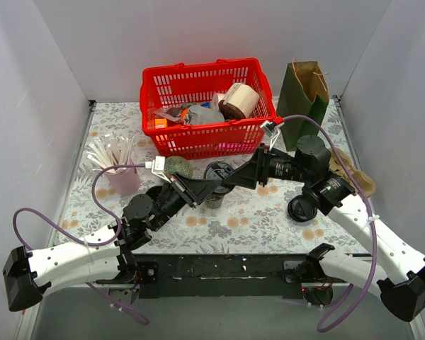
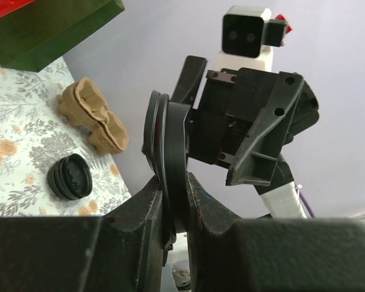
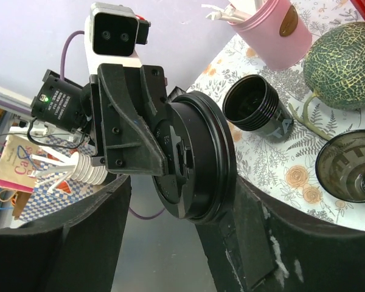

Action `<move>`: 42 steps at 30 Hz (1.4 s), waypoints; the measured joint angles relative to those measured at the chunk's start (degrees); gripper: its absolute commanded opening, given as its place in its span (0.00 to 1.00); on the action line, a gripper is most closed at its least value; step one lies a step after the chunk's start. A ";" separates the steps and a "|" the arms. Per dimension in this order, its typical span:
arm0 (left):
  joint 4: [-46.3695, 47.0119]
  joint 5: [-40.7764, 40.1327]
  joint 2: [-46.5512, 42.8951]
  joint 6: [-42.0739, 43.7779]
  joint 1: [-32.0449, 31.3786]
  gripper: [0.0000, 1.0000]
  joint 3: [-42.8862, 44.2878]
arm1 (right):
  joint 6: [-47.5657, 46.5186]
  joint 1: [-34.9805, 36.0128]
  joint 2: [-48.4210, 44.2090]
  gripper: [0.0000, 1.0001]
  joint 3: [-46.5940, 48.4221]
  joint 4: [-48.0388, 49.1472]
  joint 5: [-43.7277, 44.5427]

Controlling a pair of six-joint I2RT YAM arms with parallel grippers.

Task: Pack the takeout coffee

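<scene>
The black lid [image 3: 198, 161] of the takeout coffee is in the air over the middle of the table [image 1: 255, 219], between the two arms and above the other things. The left gripper [image 2: 173, 194] is closed on the rim of the lid and holds it from one side. The right gripper [image 3: 176, 182] is open wide around the same lid. One of its fingers [image 3: 240, 225] is just beside the rim and perhaps touches it, but this view is not clear enough to be sure; the other finger is apart from the lid. The coffee cup [image 3: 344, 167] stands upright and uncovered on the table, close under the two grippers in the top view. Its inside looks dark, and I cannot tell if there is drink in it. Near it a second black cup [image 3: 255, 106] stands upright with the mouth open, next to a green melon [image 1: 177, 168] and a pink cup [image 1: 124, 178] with white sticks in it. Behind the arms stands a red basket [image 1: 198, 145] with mixed goods, and a green paper bag [image 1: 304, 92] is to its right. At the right side, a tan cardboard tray [image 2: 91, 118] lies near another black ribbed piece [image 2: 73, 176].
</scene>
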 measured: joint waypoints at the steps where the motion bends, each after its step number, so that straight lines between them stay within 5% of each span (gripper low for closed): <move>1: -1.03 -0.24 0.09 0.00 0.00 0.14 0.17 | -0.11 0.11 0.02 0.66 0.00 0.02 -0.35; 14: -2.43 -1.31 0.00 0.22 -0.02 0.23 0.59 | 3.13 0.09 1.66 0.31 -1.05 2.51 -0.79; 18: -3.39 -1.68 -0.04 0.70 -0.02 0.42 0.59 | 4.66 0.22 0.57 0.24 -1.75 2.99 0.37; 25: -8.20 -4.09 -1.92 1.73 0.00 0.98 1.07 | 7.85 0.28 -0.85 0.22 -2.80 4.02 2.82; 42: -42.36 -10.71 -3.48 -1.20 0.00 0.98 9.22 | 6.01 -1.66 -1.60 0.22 -9.03 2.49 9.90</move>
